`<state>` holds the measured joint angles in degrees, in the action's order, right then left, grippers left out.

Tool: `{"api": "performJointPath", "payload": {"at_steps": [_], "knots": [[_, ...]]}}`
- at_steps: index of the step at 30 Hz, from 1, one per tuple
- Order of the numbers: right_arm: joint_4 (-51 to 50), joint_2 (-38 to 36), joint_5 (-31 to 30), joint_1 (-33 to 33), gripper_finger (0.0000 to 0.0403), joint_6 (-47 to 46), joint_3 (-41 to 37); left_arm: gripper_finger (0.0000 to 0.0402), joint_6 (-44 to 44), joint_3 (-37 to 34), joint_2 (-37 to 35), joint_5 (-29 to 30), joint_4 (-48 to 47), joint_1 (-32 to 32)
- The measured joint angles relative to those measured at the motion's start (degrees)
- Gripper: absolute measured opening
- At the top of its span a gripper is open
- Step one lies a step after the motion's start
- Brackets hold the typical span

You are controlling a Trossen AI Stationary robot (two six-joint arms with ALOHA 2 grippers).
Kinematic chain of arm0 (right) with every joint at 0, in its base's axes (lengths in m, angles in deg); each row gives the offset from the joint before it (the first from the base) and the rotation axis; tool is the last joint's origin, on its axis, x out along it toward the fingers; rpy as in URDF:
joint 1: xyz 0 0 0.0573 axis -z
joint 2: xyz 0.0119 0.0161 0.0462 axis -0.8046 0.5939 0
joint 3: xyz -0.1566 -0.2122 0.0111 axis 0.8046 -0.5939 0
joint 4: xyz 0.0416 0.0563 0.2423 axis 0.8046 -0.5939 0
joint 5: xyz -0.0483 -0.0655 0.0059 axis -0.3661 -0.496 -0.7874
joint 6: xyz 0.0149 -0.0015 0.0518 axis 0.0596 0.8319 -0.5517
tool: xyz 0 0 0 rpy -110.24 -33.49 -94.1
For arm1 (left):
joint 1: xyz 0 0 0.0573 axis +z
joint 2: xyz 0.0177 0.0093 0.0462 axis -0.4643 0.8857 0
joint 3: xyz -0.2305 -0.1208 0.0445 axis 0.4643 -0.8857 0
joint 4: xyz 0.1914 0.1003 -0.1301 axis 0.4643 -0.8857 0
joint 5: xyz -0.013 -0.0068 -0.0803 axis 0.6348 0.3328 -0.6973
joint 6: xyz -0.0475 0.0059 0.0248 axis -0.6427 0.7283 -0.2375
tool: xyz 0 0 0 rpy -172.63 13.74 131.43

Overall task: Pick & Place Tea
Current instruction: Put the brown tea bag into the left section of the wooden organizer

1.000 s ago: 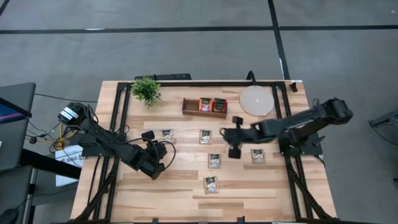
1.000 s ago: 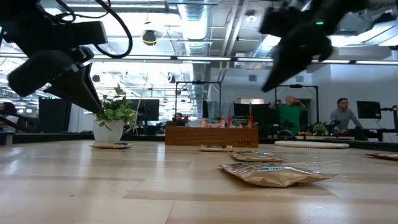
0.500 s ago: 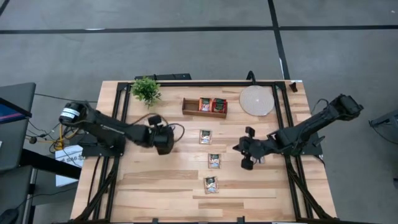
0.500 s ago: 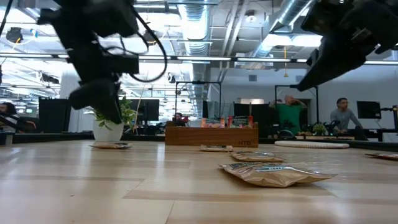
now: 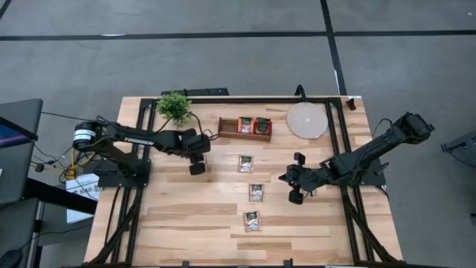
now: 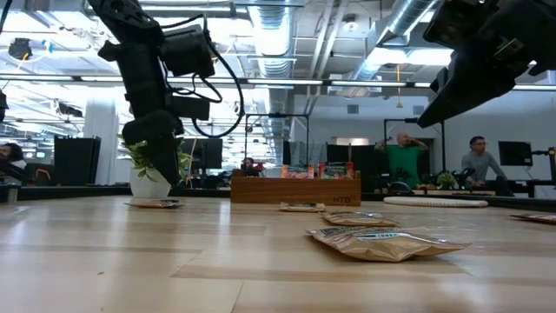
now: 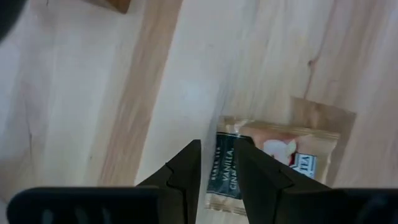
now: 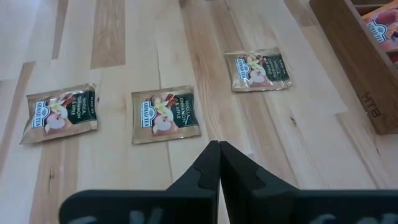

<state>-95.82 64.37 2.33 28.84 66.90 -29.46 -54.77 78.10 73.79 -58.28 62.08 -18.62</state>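
Since the tea sachet (image 7: 273, 163) looks light, flat and floppy, the half-open, empty left end effector (image 7: 219, 180) hovering over it should probably pinch an edge, right end effector (image 5: 294, 198) closed and empty.

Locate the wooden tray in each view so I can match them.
High: tray, far side of table, between plant and disc.
Low: centre, at the back.
Left wrist: only a brown corner, perhaps it.
Right wrist: right edge.
Shared landmark: red-orange sachets inside it.
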Motion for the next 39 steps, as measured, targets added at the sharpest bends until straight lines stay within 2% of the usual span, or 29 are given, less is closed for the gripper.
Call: {"api": "performJointPath", "payload": {"at_steps": [9, 21, 30, 35, 39], "knots": [[1.16, 0.02, 0.0, 0.0, 0.0003, 0.0, 0.0, 0.0089, 0.51, 0.0, 0.0, -4.45, -1.28, 2.63], [2.07, 0.04, 0.04, 0.0, 0.0003, 0.01, 0.0, 0.0089, 1.69, 0.0, 3.62, -2.93, -1.17, 2.64], [2.99, 0.07, 0.13, 0.0, 0.0003, 0.02, 0.02, 0.0089, 2.54, 0.0, 5.73, -2.1, 0.49, 4.94], [3.15, 0.07, 0.15, 0.0, 0.0003, 0.02, 0.02, 0.0089, 2.35, 0.0, 6.06, -6.2, 0.51, 5.93], [3.2, 0.07, 0.19, 0.0, 0.0003, 0.04, 0.01, 0.0089, 1.47, 0.15, 6.69, -7.23, -0.18, 5.98]]}}
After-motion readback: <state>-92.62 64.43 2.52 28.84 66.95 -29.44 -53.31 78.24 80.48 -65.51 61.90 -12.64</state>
